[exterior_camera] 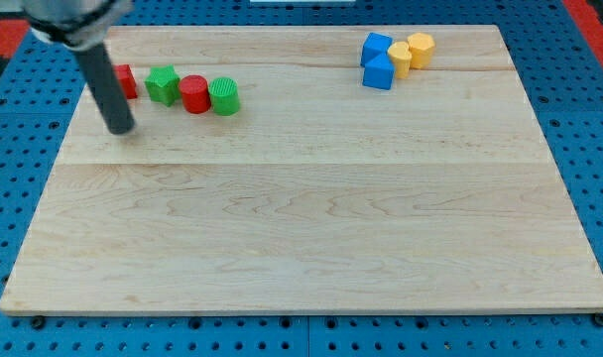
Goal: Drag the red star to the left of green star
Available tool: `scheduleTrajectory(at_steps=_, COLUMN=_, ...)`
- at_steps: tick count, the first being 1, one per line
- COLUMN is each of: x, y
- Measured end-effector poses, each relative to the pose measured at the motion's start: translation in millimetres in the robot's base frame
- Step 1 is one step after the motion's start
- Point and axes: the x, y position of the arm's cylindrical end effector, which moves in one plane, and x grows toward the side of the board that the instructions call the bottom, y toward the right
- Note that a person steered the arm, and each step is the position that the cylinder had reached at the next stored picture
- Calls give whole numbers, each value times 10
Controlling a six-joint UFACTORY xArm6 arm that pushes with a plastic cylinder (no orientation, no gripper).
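Note:
The red star (126,81) lies at the view's upper left, partly hidden behind my rod. The green star (163,84) sits just to its right, with a small gap between them. My tip (121,128) rests on the board just below the red star, a little to the left of it and clear of every block. A red cylinder (193,94) and a green cylinder (224,96) continue the row to the right of the green star.
Two blue blocks (378,60) and two yellow blocks (411,52) cluster at the view's upper right. The wooden board (301,218) lies on a blue pegboard; its left edge is close to the red star.

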Motion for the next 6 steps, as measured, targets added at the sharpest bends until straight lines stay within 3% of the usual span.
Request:
scheduleTrajectory(at_steps=1, x=-398, y=-568)
scheduleTrajectory(at_steps=2, x=-493, y=-554)
scheduleTrajectory(at_steps=4, x=-582, y=96)
scheduleTrajectory(at_steps=6, x=-558, y=1127)
